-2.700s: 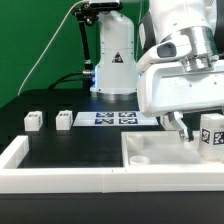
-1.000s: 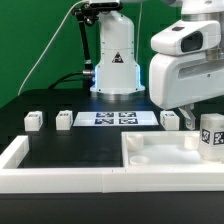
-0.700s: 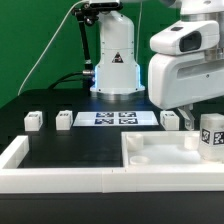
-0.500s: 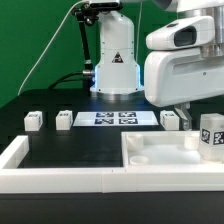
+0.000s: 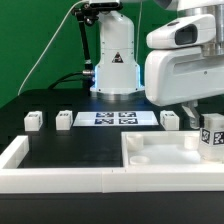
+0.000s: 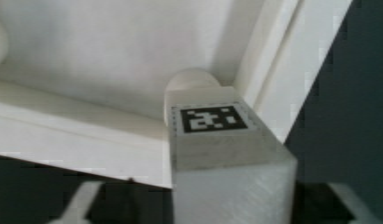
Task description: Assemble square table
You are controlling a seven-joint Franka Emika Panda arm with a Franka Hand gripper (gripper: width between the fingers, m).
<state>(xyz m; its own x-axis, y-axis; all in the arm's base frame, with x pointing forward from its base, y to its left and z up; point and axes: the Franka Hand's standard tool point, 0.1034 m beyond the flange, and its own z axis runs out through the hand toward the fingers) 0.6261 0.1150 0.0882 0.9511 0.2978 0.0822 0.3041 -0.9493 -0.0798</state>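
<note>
**A:** Where is the gripper (image 6: 202,202) just now?

**B:** Low over the square top (image 5: 160,150), with the arm's white body filling the space above it. An upright leg (image 5: 211,137) stands right beneath it.

**A:** Is that leg between the fingers?

**B:** In the wrist view, yes. The leg rises straight toward the camera with a tag on the face that shows. One finger (image 6: 81,204) shows pale at one side of it. The other finger shows pale at the other side.

**A:** So is it gripped?

**B:** I cannot tell. The fingers straddle the leg, but neither view shows whether a pad touches it or a gap remains.

**A:** How does the leg sit on the top?

**B:** It stands inside the raised rim, close against it, on the tray floor directly below the gripper.

**A:** And the rest of the furniture?

**B:** The square top spreads out under the gripper and away from it, just beside the long border wall (image 5: 60,178). The nearest loose leg (image 5: 170,119) sits on the black table (image 5: 70,150) just beside the gripper, beyond the top's rim. A farther leg (image 5: 65,119) and the farthest leg (image 5: 33,120) lie well away from the gripper, apart from each other.

**A:** Anything between them?

**B:** The marker board (image 5: 112,118) lies flat on the table, between the nearest loose leg and the two far ones.
</note>
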